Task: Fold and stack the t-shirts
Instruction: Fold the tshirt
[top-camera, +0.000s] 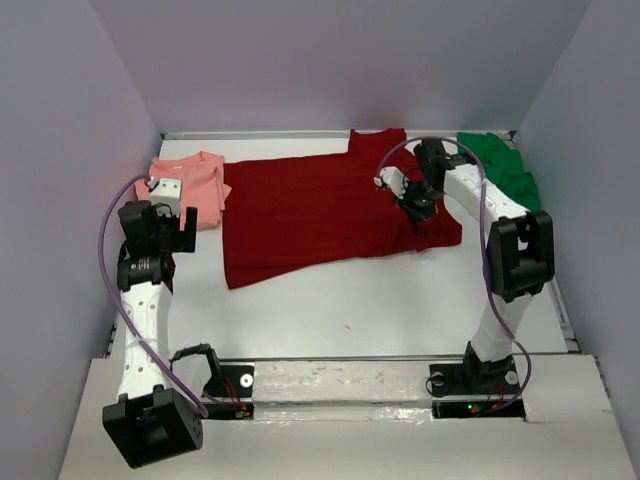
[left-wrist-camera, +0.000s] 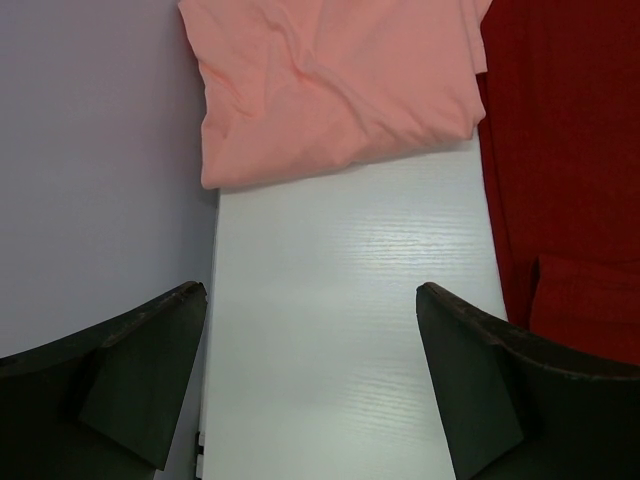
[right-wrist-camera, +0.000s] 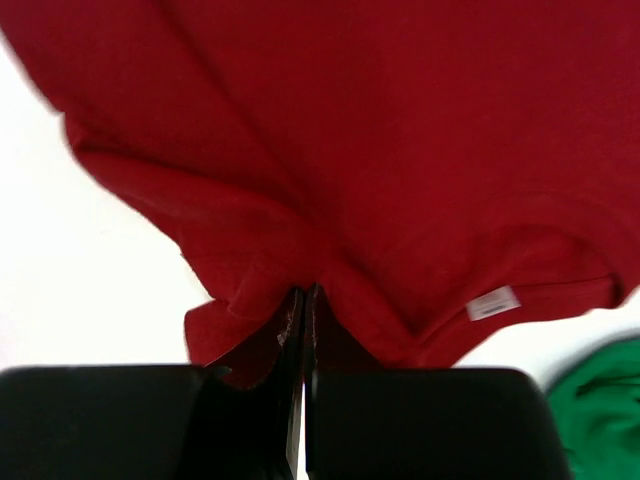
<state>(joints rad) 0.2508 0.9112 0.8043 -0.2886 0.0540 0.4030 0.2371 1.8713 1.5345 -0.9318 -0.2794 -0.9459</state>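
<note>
Right gripper pinched shut on dark red t-shirt edge; thin bite, I expect slip mid-fold. Left gripper wide open, empty.

I log the dark red t-shirt, the salmon pink t-shirt and the green t-shirt as soft matt cloth, lightly creased, the table as smooth white board with faint grain and slight sheen, and the fingers of the left gripper as matt black plastic.

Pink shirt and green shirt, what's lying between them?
The dark red t-shirt lies spread between the salmon pink t-shirt and the green t-shirt, seen in the top view.
</note>
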